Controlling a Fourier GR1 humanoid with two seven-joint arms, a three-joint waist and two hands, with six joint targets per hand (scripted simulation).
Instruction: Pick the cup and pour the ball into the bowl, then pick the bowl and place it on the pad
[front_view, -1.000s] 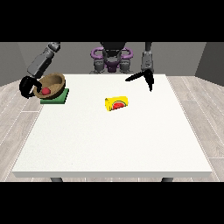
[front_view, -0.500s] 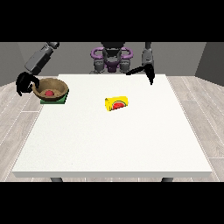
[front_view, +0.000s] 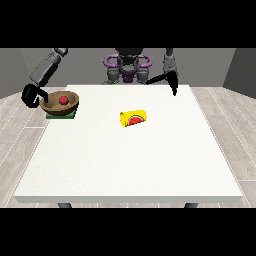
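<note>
A brown bowl (front_view: 54, 105) rests on the green pad (front_view: 62, 115) at the table's far left, with the red ball (front_view: 63, 100) inside it. The hand at the view's left (front_view: 30, 95) is right at the bowl's left rim; whether it still holds the rim I cannot tell. The yellow cup (front_view: 134, 118) lies on its side near the table's middle, its length running left to right across the view. The hand at the view's right (front_view: 171, 81) hangs over the far table edge, fingers spread open, one pointing down and the other towards the view's middle, holding nothing.
The white table (front_view: 130, 165) stretches wide towards the camera. The robot's torso (front_view: 128, 67) stands behind the far edge. The pad sits close to the table's left edge.
The bowl has come down and slightly right onto the pad. The arm at the view's left has hardly moved. The hand at the view's right has drawn back and up.
</note>
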